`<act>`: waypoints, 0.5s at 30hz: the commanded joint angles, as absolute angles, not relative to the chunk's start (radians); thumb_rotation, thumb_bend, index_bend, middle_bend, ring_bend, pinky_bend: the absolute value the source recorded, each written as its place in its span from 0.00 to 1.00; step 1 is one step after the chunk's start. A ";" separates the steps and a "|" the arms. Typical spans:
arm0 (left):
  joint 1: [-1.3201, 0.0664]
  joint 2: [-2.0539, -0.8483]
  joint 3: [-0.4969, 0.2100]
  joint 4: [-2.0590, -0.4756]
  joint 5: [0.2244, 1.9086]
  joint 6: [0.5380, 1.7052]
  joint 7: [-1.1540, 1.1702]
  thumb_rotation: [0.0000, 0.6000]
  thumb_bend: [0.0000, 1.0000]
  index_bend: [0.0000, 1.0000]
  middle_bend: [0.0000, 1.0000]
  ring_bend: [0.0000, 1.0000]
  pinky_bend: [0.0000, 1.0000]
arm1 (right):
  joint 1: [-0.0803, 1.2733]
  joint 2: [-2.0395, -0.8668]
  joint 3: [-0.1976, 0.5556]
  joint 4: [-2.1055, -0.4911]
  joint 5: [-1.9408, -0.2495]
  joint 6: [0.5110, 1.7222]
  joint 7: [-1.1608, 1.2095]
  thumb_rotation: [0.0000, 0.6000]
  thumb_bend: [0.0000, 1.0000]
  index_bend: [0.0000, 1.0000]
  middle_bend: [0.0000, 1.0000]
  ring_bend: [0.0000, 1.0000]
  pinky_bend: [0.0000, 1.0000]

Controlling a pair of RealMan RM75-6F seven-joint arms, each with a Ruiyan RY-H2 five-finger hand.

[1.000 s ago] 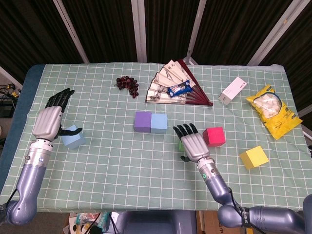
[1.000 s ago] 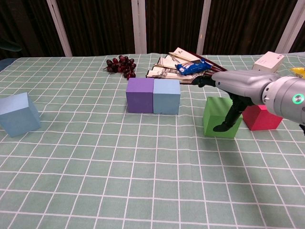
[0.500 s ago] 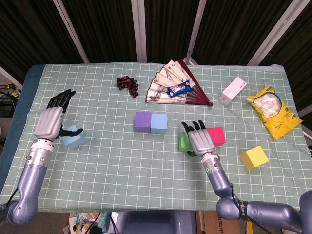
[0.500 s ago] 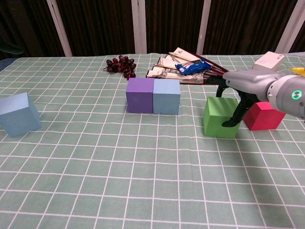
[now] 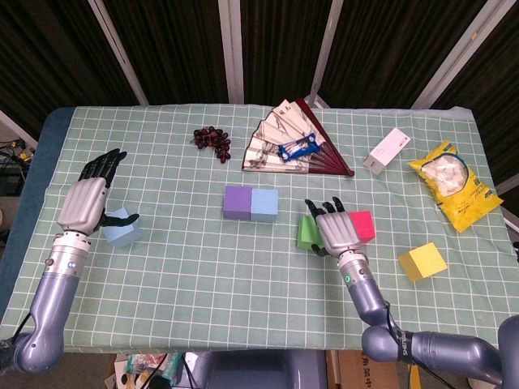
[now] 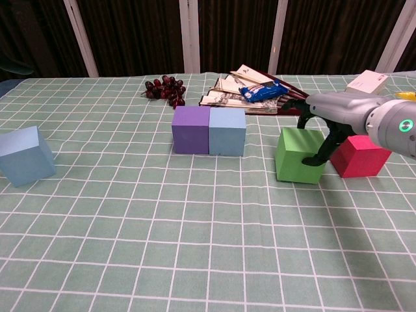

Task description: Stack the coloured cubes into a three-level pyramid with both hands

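1. Progress: only two cubes of the base row are placed. The purple cube [image 5: 238, 203] and a light blue cube [image 5: 264, 204] sit touching, side by side, at the centre of the table [image 5: 203, 275]. Nothing is stacked on them, so the upper two levels are all still to do.
2. My right hand [image 5: 335, 232] is against the right side of the green cube [image 6: 298, 155], just right of the pair. My fingers [image 6: 323, 151] press its far edge; I judge I'm gripping it to lift it.
3. My left hand [image 5: 83, 203] hovers at the left edge over the second blue cube [image 5: 122, 228], fingers spread, holding nothing.
4. The red cube [image 5: 362, 226] lies just behind my right hand; the yellow cube [image 5: 422, 261] sits well apart at lower right.
5. Hard to tell: how firmly my right thumb wraps the green cube, since my palm hides it from above. The chest view leaves out my left hand.
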State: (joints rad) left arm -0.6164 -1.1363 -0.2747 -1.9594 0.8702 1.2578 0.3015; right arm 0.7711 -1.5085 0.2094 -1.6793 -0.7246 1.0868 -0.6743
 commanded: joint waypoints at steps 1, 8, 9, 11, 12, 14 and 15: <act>-0.615 -1.139 -0.277 -1.953 0.872 1.261 0.300 1.00 0.11 0.00 0.01 0.01 0.02 | 0.784 -1.507 0.224 -1.660 -0.754 1.076 -0.651 1.00 0.32 0.00 0.37 0.16 0.00; -0.615 -1.145 -0.281 -1.939 0.863 1.260 0.307 1.00 0.11 0.00 0.01 0.01 0.02 | 0.808 -1.501 0.239 -1.604 -0.775 1.042 -0.616 1.00 0.32 0.00 0.37 0.16 0.00; -0.615 -1.146 -0.282 -1.937 0.862 1.259 0.308 1.00 0.11 0.00 0.01 0.01 0.02 | 0.812 -1.501 0.240 -1.595 -0.773 1.036 -0.614 1.00 0.32 0.00 0.37 0.16 0.00; -0.616 -1.148 -0.283 -1.934 0.858 1.258 0.311 1.00 0.11 0.00 0.01 0.01 0.02 | 0.819 -1.502 0.242 -1.580 -0.768 1.025 -0.611 1.00 0.32 0.00 0.37 0.16 0.00; -0.616 -1.148 -0.284 -1.933 0.856 1.258 0.312 1.00 0.11 0.00 0.01 0.01 0.02 | 0.822 -1.503 0.242 -1.574 -0.765 1.021 -0.611 1.00 0.32 0.00 0.37 0.16 0.00; -0.617 -1.150 -0.284 -1.931 0.854 1.257 0.315 1.00 0.11 0.00 0.01 0.01 0.02 | 0.829 -1.505 0.243 -1.562 -0.759 1.012 -0.610 1.00 0.32 0.00 0.37 0.16 0.00; -0.617 -1.151 -0.285 -1.930 0.852 1.257 0.317 1.00 0.11 0.00 0.01 0.01 0.02 | 0.833 -1.507 0.244 -1.554 -0.755 1.007 -0.609 1.00 0.32 0.00 0.37 0.16 0.00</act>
State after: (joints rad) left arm -0.6173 -1.1504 -0.2844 -1.9301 0.8529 1.2574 0.3162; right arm 0.8285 -1.5050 0.2427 -1.5603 -0.7593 1.0121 -0.6104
